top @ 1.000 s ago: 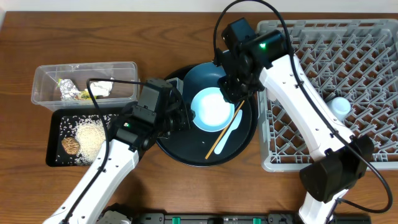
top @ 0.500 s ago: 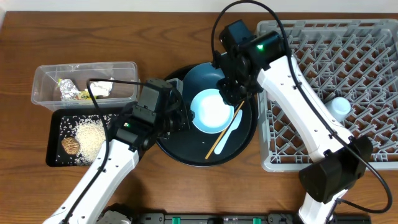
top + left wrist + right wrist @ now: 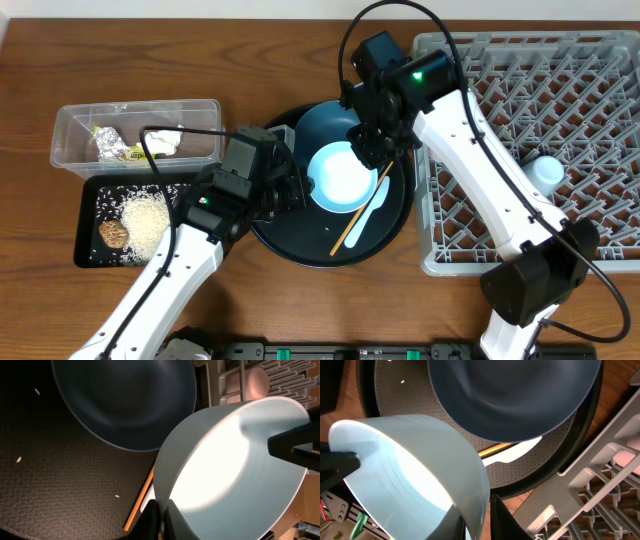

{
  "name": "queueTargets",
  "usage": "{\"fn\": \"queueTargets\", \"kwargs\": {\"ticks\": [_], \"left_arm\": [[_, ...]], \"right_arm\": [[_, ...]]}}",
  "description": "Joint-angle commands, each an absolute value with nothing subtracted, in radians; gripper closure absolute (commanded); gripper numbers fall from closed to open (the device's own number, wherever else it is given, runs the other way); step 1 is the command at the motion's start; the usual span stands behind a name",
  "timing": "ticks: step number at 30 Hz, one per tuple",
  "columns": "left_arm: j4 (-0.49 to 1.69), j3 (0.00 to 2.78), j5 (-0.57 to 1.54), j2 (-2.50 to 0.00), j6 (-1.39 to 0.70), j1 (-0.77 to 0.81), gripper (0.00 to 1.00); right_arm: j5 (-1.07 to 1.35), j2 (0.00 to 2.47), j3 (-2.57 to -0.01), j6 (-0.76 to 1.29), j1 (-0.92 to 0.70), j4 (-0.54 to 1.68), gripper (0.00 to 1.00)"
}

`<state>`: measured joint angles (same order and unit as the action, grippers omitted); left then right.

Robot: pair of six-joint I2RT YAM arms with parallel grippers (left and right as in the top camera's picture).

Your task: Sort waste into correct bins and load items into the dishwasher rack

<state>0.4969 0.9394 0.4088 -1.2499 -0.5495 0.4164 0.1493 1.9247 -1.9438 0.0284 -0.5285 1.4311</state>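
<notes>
A pale bowl (image 3: 338, 175) hangs tilted over the round black tray (image 3: 290, 240), held from both sides. My left gripper (image 3: 290, 185) is shut on its left rim, its fingertips (image 3: 155, 522) pinching the thin edge. My right gripper (image 3: 372, 150) is shut on the opposite rim, with the bowl wall (image 3: 405, 470) between its fingers (image 3: 502, 520). The dark blue dish (image 3: 335, 125) leans behind the bowl. A wooden chopstick (image 3: 360, 210) and a white knife (image 3: 372, 212) lie on the tray under the bowl. The grey dishwasher rack (image 3: 560, 80) stands to the right.
The clear tub (image 3: 70, 130) at the left holds the snack wrapper (image 3: 110, 145) and the tissue (image 3: 165, 142). The flat black tray (image 3: 88, 215) below it carries rice (image 3: 145, 222) and a brown lump (image 3: 113, 233). A white cup (image 3: 548, 170) sits in the rack.
My right gripper has narrowed its jaws onto the bowl's rim. The left gripper and the bowl have barely moved.
</notes>
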Motion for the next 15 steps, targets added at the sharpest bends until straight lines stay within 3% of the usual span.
{"fn": "queueTargets", "kwargs": {"ticks": [1, 4, 12, 13, 15], "left_arm": [[0.498, 0.960, 0.412, -1.251, -0.536, 0.418, 0.94], [0.486, 0.960, 0.418, -1.249, -0.536, 0.418, 0.94], [0.417, 0.968, 0.443, -1.184, -0.536, 0.418, 0.93], [0.407, 0.972, 0.446, -1.166, -0.536, 0.418, 0.91], [0.379, 0.980, 0.462, -1.126, -0.536, 0.417, 0.66]], "right_arm": [[0.131, 1.909, -1.965, 0.030, -0.538, 1.429, 0.89], [0.131, 1.909, -1.965, 0.034, -0.538, 1.426, 0.99], [0.131, 1.909, -1.966, 0.056, -0.533, 1.400, 0.99], [0.131, 1.908, -1.969, 0.056, -0.529, 1.397, 0.99], [0.130, 1.903, -1.980, 0.068, -0.515, 1.394, 0.99]]}}
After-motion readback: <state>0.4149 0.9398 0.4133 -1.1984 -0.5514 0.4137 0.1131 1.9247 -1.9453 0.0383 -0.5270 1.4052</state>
